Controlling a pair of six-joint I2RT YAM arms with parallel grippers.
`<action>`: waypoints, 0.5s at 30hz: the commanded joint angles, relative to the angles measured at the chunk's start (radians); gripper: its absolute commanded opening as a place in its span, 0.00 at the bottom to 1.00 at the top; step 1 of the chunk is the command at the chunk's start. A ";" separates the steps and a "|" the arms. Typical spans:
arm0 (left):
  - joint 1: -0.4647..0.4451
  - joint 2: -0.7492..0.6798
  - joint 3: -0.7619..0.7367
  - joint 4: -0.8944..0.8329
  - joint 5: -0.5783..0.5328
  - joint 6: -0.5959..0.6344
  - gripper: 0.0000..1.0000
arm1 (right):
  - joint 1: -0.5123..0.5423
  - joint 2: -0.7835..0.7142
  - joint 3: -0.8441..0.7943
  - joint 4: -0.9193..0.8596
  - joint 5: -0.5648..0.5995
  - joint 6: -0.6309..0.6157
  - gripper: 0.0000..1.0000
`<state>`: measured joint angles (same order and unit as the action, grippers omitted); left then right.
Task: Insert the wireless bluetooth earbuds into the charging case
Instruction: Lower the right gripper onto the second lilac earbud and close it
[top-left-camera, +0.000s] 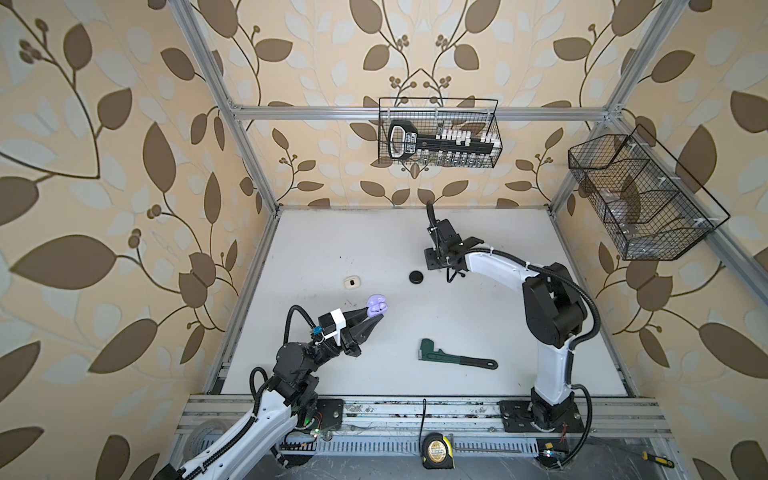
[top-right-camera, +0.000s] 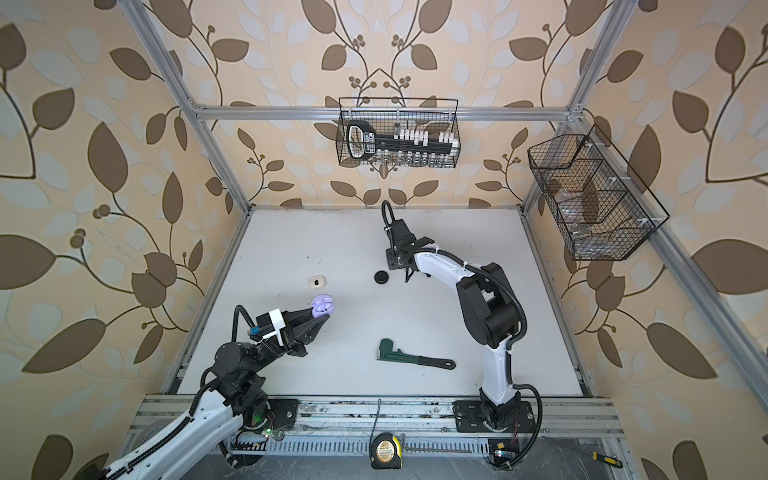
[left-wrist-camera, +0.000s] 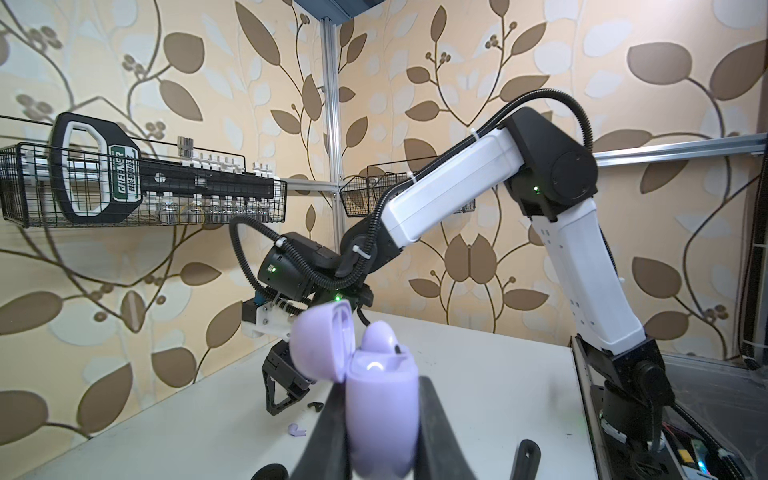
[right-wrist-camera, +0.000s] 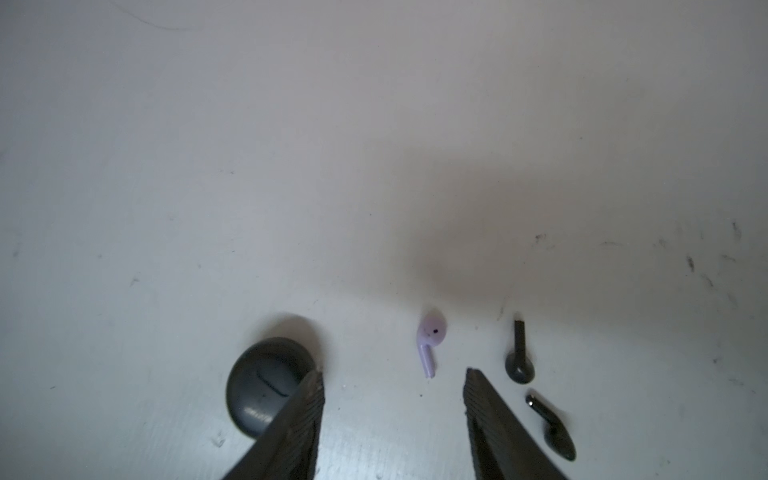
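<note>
Now I'm gripping the open lavender case (left-wrist-camera: 382, 415) in left fingers (left-wrist-camera: 326, 440) for loading; right fingers (right-wrist-camera: 299, 428) are hovering parted, seemingly targeting the lavender earbud (right-wrist-camera: 430, 336).

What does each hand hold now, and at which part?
The left hand grips the open lavender case by its lower body. The right hand is open and holds nothing.

A robotics lab cell: aluminium frame (top-left-camera: 311, 112) around a table (top-left-camera: 374, 237), wallpapered panels (top-left-camera: 104, 166), wire baskets (top-left-camera: 384, 139), two arms (top-left-camera: 548, 365) bolted to a rail (top-left-camera: 415, 411) at its front edge.
</note>
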<state>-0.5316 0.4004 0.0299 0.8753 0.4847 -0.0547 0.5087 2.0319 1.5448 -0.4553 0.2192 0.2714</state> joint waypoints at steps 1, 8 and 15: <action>-0.011 -0.040 0.011 0.023 -0.012 -0.003 0.00 | -0.013 0.066 0.097 -0.153 0.032 -0.067 0.55; -0.011 -0.032 0.013 0.053 0.003 -0.017 0.00 | -0.027 0.179 0.181 -0.210 0.023 -0.093 0.53; -0.010 -0.013 0.015 0.067 0.001 -0.013 0.00 | -0.041 0.214 0.202 -0.217 0.029 -0.090 0.49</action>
<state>-0.5316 0.3866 0.0299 0.8791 0.4862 -0.0616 0.4774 2.2253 1.7096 -0.6392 0.2356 0.1970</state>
